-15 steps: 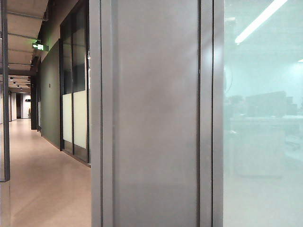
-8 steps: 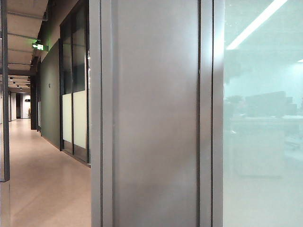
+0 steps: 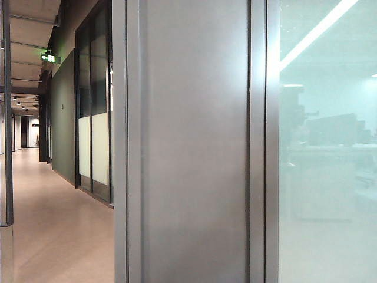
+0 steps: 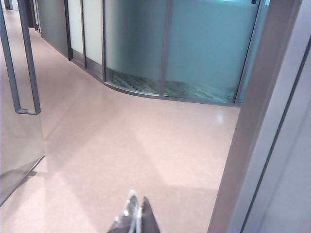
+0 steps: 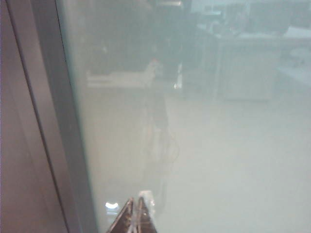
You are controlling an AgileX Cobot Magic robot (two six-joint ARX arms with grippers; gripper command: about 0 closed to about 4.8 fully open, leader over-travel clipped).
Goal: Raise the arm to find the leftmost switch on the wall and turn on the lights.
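Little has shifted in the exterior view since a second ago: the grey wall panel (image 3: 194, 141) sits a touch further right in the frame, and the bright ceiling-light streak reflected in the frosted glass (image 3: 327, 177) now runs lower and longer across the pane.

Left gripper (image 4: 136, 219) shows only its two fingertips, pressed together to a point with no gap and nothing between them — it hangs above the pale corridor floor (image 4: 121, 145). Beside it rises a grey metal frame post (image 4: 257, 121); further out, a curved run of frosted glass partition (image 4: 194, 48) bends along the floor's far edge, and a glass door with a metal loop handle (image 4: 24, 63) stands on the opposite side.

Right gripper (image 5: 136, 216) likewise shows closed tips, empty, pointing at a frosted pane (image 5: 204, 145) next to a grey frame (image 5: 53, 121); dim office furniture shows through the glass.

No switch is visible in any view — neither gripper appears in the exterior view, which also shows the corridor with a green exit sign (image 3: 50, 58).
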